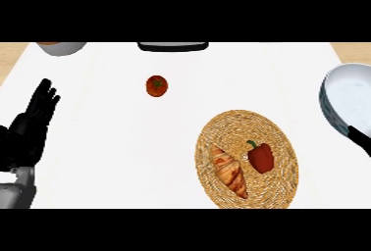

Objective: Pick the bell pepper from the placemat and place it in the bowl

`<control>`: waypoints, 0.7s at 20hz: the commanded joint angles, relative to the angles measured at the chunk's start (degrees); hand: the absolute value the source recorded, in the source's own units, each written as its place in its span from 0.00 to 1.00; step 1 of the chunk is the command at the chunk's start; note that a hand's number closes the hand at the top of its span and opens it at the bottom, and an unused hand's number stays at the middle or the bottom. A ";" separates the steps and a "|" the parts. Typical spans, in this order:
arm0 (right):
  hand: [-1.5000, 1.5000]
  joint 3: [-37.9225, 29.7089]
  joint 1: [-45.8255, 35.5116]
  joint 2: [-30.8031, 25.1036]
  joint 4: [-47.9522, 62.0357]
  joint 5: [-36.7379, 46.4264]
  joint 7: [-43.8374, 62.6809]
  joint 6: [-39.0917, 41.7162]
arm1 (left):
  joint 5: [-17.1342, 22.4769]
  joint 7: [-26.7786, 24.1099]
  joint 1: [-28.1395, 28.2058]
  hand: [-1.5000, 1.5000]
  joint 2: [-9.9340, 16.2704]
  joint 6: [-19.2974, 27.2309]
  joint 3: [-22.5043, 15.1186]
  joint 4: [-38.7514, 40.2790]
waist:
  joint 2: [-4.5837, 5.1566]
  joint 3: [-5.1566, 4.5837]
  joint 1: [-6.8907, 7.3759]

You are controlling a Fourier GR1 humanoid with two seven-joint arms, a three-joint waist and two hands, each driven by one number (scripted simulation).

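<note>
Pepper: red bell pepper is sitting on the woven round placemat, right half of it, green stem pointing to the far side. Nothing's touching it from what I see.

Croissant: there's a croissant on the same mat, just left of the pepper, lying lengthwise near to far.

Bowl: big grey-white bowl is at the right edge, further away than the mat and partly cut off by the view.

Left hand: my left hand is up at the left edge, fingers straight and spread, holding nothing, well apart from the mat.

Right hand: I only get a dark sliver at the right edge, just below the bowl. Can't tell what its fingers are doing.

Tomato: small tomato is out on the white counter, far side, between the left hand and the mat.

Other stuff: another bowl at the far left and a dark tray thing at the far middle, both cropped.
</note>
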 commanded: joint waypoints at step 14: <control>0.00 9.42 -29.82 -8.06 5.99 -2.23 31.07 27.22 | -2.39 -2.61 -3.26 0.50 -3.39 -3.23 0.83 5.07 | 0.60 -0.07 2.38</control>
